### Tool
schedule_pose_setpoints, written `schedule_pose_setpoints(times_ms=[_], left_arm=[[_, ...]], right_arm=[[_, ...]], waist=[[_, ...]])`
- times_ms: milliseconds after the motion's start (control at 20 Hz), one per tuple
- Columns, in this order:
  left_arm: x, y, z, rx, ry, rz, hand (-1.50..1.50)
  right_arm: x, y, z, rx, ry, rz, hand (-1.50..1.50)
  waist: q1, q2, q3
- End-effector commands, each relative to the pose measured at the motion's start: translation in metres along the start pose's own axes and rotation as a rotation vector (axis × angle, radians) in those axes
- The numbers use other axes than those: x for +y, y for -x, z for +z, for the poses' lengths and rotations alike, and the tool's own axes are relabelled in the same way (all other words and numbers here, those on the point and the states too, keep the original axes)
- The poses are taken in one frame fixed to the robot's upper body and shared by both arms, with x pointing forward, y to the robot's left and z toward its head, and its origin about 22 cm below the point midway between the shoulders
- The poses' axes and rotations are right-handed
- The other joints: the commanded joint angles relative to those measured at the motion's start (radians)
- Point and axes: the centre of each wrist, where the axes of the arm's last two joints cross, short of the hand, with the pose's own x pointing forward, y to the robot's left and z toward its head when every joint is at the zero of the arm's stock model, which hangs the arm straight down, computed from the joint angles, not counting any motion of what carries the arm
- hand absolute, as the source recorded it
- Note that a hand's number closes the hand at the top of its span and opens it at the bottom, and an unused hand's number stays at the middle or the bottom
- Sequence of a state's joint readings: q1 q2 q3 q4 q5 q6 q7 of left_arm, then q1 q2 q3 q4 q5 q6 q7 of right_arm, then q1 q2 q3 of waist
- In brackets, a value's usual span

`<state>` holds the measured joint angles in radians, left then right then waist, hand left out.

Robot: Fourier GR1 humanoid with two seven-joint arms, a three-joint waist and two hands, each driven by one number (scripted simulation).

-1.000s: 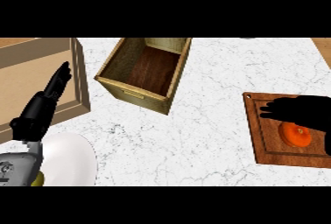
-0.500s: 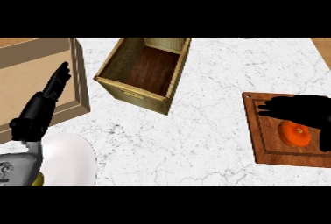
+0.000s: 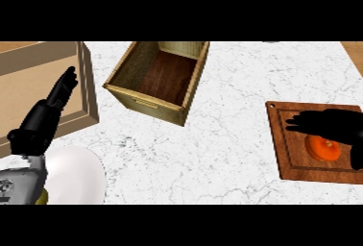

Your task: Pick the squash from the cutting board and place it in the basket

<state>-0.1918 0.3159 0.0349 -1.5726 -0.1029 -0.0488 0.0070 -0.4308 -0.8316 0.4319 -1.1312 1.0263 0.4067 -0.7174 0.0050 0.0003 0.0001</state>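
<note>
The counter [image 3: 234, 86] is white stone with thin grey lines running through it like cracks. It fills most of the view. At 9 o'clock a flat tan wooden panel [image 3: 35, 91] with a raised darker edge lies on it. At 2 o'clock, in the far corner, a small brown strip [image 3: 355, 55] shows past the counter's edge.

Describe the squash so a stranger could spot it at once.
Look to the right side of the white marble counter, where a dark wooden cutting board lies. The squash sits on it, partly under the black right hand. It is the only bright orange, rounded thing in view.
</note>
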Motion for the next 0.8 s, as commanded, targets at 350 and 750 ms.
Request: schedule_pose_setpoints(times_ms=[350, 750], left_arm=[[0.008, -0.009, 0.006, -0.003, 0.008, -0.001, 0.00], [0.007, -0.003, 0.003, -0.007, 0.015, 0.003, 0.00]], right_arm=[[0.003, 0.004, -0.034, -0.021, -0.056, -0.013, -1.50], [0.032, 0.007, -0.039, -0.047, -0.038, -0.081, 1.50]], waist=[[0.006, 0.000, 0.000], [0.003, 0.000, 0.000]])
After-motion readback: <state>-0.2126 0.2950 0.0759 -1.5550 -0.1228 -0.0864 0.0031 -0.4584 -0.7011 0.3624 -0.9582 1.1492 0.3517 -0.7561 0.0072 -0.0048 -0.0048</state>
